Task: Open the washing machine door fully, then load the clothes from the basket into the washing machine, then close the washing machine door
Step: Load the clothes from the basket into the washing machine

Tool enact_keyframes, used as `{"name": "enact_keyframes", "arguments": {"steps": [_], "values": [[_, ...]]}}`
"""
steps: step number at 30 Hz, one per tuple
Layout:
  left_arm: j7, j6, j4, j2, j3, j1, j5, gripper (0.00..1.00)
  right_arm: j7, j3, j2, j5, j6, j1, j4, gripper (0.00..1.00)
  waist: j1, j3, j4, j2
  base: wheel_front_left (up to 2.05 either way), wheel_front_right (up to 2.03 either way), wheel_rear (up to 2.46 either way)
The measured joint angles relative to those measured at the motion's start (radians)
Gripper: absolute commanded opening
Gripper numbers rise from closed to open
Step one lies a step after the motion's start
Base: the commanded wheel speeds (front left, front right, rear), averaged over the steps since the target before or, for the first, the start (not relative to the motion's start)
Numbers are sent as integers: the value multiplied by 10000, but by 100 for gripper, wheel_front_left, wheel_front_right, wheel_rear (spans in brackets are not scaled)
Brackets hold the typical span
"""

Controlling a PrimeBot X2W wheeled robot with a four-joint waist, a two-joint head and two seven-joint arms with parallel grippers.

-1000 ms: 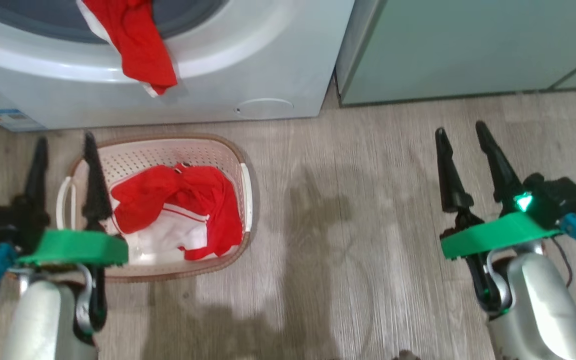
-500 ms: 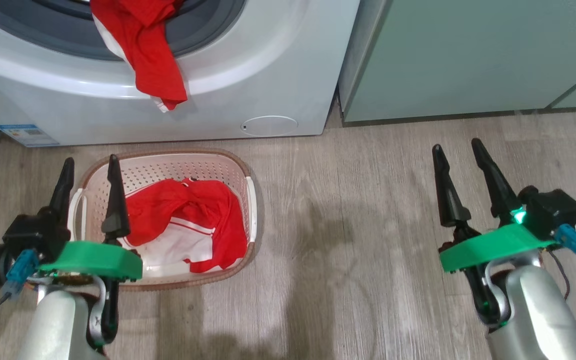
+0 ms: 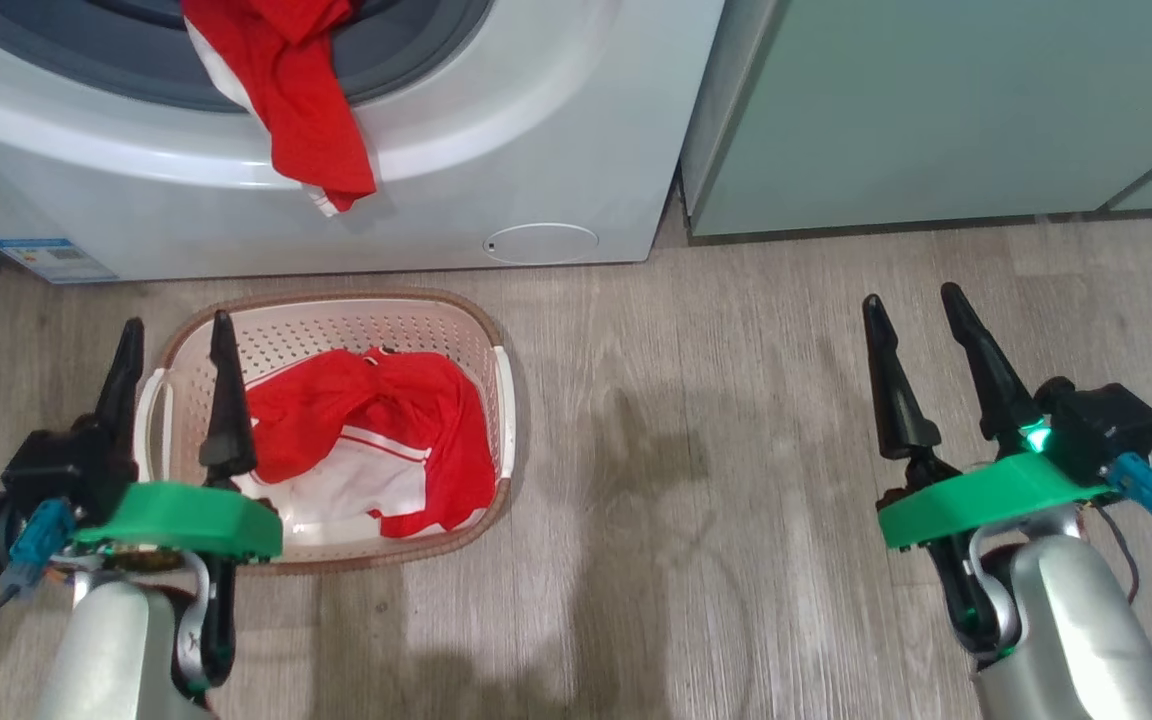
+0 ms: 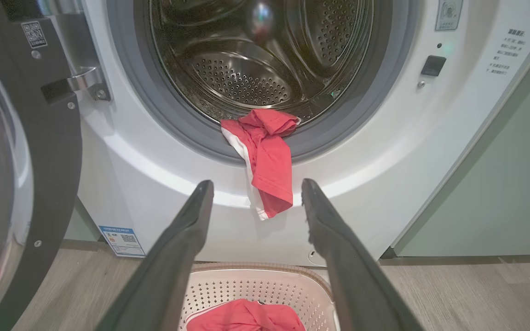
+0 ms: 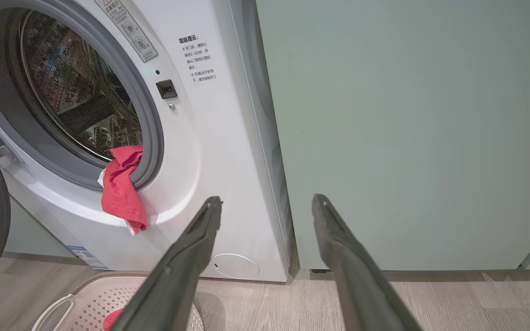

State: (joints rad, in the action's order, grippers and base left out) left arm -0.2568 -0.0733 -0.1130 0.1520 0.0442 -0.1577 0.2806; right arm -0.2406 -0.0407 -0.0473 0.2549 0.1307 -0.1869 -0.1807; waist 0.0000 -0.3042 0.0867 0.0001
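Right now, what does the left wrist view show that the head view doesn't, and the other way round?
Left wrist view adds the drum and the door hinge. Head view adds the right gripper, open. Both share the garment hanging out over the seal, the basket with clothes in it, and the open left gripper.

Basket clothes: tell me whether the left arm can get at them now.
Probably yes: the left gripper, jaws open, hangs by the basket at its left rim, and the clothes lie uncovered inside, nothing between.
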Motion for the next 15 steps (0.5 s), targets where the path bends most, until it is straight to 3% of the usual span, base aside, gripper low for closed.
{"name": "enact_keyframes", "arguments": {"steps": [10, 15], "values": [[2, 2, -102, -15, -19, -206, -2, 100, 0, -19, 0, 0, 0, -46, 134, 100, 0, -333, -37, 0, 0, 0, 0], [462, 314, -562, -6, 157, -1385, 119, 100, 23, -159, 0, 0, 0, -173, 288, 100, 0, -820, -35, 0, 0, 0, 0]]}}
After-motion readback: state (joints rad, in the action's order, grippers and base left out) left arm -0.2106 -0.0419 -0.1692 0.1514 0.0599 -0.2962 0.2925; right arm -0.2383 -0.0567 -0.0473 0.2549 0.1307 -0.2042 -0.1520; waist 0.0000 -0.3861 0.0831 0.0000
